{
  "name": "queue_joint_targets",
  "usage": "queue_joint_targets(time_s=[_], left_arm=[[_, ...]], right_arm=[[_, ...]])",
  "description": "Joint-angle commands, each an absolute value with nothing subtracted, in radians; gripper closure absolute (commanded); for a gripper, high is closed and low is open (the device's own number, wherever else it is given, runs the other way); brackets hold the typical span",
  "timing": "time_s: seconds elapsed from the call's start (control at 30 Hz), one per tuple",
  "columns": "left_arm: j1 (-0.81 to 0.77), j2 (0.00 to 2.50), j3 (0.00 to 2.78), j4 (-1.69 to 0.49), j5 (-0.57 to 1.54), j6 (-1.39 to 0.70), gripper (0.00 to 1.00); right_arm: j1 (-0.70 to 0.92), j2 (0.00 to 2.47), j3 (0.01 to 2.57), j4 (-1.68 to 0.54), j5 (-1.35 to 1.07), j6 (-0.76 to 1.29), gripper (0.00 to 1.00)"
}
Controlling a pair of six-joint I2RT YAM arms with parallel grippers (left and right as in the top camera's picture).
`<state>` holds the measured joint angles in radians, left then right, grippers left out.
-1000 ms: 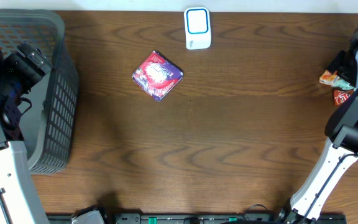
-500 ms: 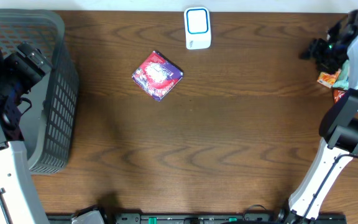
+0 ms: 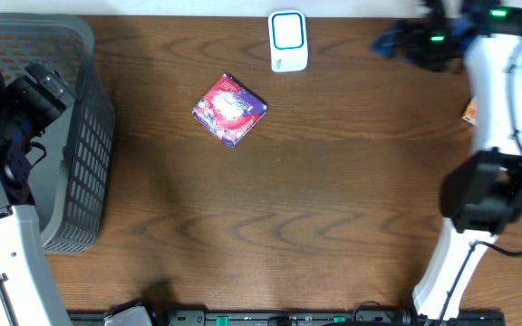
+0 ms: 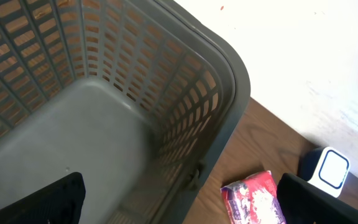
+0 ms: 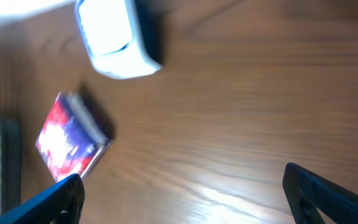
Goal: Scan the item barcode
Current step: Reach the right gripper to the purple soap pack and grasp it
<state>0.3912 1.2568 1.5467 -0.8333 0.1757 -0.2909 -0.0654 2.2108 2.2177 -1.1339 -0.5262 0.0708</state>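
The step in hand looks like the reach for the item, with nothing gripped yet. The red-and-purple packet (image 3: 230, 110) lies flat on the table (image 3: 333, 208), between the grey basket (image 3: 87, 45) and the white scanner (image 3: 288, 41), near the scanner but not touching it. The right pincer (image 5: 185, 202) is spread wide and empty, out by the far edge of the table to the scanner's right, well apart from the packet. The left pincer (image 4: 185, 202) hangs over the basket, also wide open and holding nothing. Next, I judge, one pincer must come down over the packet, close on its edges, and carry it to the scanner's window. No barcode shows on the upper face — it may be underneath. The right wrist view is blurred, and the orange wrappers (image 3: 471, 113) at the right edge are half hidden behind the right arm (image 3: 497, 91) — too small to identify.
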Motion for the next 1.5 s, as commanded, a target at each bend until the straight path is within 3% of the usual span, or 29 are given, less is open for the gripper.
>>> queue_joint_targets(time_s=[0.0, 0.23, 0.43, 0.57, 1.07, 1.33, 1.47], left_arm=[[0.394, 1.261, 1.552, -0.834, 0.163, -0.292, 0.02], [0.394, 1.261, 1.552, -0.834, 0.163, -0.292, 0.02], [0.394, 1.261, 1.552, -0.834, 0.163, -0.292, 0.02], [0.394, 1.261, 1.552, -0.834, 0.163, -0.292, 0.02], [0.394, 1.261, 1.552, -0.834, 0.163, -0.292, 0.02], [0.394, 1.261, 1.552, -0.834, 0.163, -0.292, 0.02], [0.394, 1.261, 1.552, -0.834, 0.163, -0.292, 0.02]], right_arm=[[0.059, 2.264, 2.222, -1.112, -0.553, 0.013, 0.04], [0.292, 2.375, 2.222, -0.915, -0.538, 0.015, 0.06], [0.429, 2.449, 2.222, -0.798, -0.301, 0.108, 0.05], [0.494, 2.491, 2.222, -0.78, -0.271, 0.112, 0.05], [0.593, 2.365, 2.222, -1.233, -0.447, 0.046, 0.15], [0.596, 2.185, 2.222, -1.08, -0.237, 0.076, 0.1], [0.583, 2.174, 2.222, -0.977, -0.118, 0.176, 0.14]])
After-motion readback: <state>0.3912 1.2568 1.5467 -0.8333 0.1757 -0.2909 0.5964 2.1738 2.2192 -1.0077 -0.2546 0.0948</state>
